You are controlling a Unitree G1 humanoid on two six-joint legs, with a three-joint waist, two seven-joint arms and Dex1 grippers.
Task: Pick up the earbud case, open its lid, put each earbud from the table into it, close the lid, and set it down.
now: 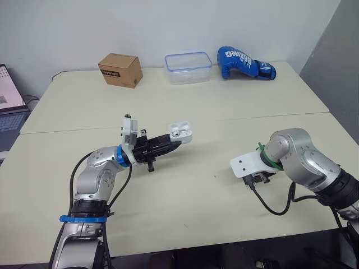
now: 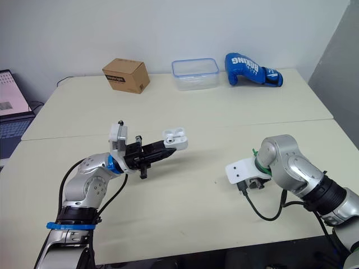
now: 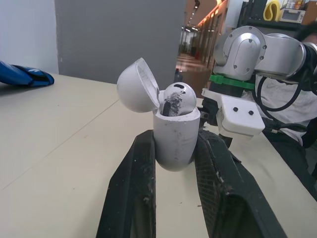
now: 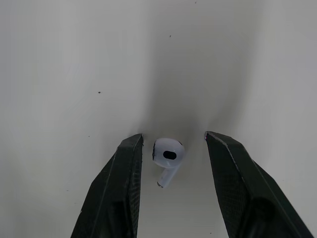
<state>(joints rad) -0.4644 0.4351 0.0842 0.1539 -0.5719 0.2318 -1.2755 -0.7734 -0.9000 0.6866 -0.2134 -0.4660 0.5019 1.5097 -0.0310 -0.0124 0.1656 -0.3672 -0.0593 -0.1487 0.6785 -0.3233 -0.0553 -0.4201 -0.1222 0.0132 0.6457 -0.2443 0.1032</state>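
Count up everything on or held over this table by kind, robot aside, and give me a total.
Earbud case: 1
Earbuds: 2, one seated in the open case, one lying loose
Cardboard box: 1
Clear plastic container: 1
Blue boxing glove: 1
Total: 6

right gripper [image 4: 173, 139] fingertips: hidden under its wrist in head views | case [image 3: 174, 144] base: covered by left gripper [image 3: 177, 134] fingers; slot behind seated earbud [image 3: 177, 99] hidden | laptop [image 1: 10, 112], far left of left gripper: cut by edge | box [image 1: 120, 69] label: too small to read
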